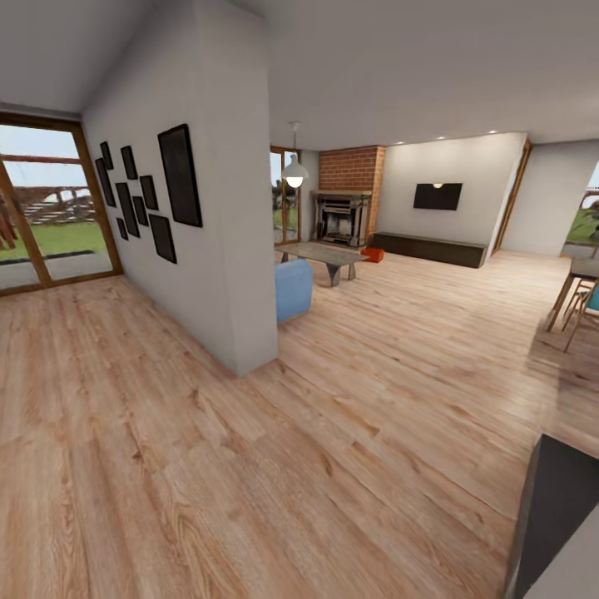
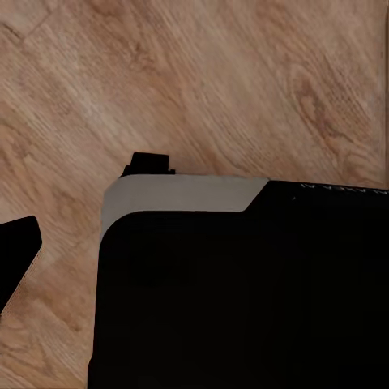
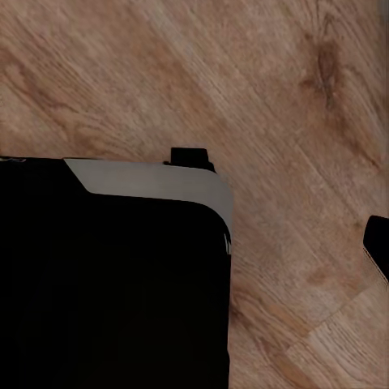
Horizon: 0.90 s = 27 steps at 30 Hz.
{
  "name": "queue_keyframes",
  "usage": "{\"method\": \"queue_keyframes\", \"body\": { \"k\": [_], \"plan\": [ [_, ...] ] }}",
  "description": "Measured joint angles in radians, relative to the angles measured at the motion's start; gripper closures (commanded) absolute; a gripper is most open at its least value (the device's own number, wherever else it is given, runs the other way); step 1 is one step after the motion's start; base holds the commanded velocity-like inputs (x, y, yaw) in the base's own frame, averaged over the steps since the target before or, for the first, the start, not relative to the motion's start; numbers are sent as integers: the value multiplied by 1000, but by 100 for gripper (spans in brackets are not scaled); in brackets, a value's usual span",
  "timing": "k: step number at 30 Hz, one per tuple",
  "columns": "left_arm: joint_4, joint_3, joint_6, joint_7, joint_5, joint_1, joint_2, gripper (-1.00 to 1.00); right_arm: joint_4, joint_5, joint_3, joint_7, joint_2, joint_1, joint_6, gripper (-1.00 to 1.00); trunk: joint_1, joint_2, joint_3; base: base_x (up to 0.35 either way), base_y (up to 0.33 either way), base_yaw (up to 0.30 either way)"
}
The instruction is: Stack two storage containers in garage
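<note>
Light wood planks (image 1: pixel 208 466) run ahead of us toward the living room (image 1: pixel 416 249), where we see the red brick fireplace (image 1: pixel 343 204), the black wall TV (image 1: pixel 438 196) and the long low dark cabinet (image 1: pixel 428 248) along the far wall. One orange-red storage container (image 1: pixel 373 254) sits on the planks near the fireplace, just beside the cabinet's left end and behind the low table (image 1: pixel 320 256); we cannot make out the second container from here. A white partition wall (image 1: pixel 208 249) hung with dark frames stands between us and the blue seat (image 1: pixel 293 289). We judge we are at the approach step, nothing fetched yet. Both wrist views look down at planks past dark robot bodywork (image 2: pixel 243 300), and we cannot tell whether either gripper is open or closed. Next we need to drive forward, skirting the partition and the table, and stop within arm's reach of the container.
</note>
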Motion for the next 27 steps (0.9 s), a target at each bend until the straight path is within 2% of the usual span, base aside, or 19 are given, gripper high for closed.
{"method": "queue_keyframes", "body": {
  "k": [27],
  "plan": [
    [0, 0, 1, 0, 0, 0, 0, -100, 0, 0, 0, 0, 0, 0, -4, -100, 0, 0, 0, 322, 0, 0]
  ]
}}
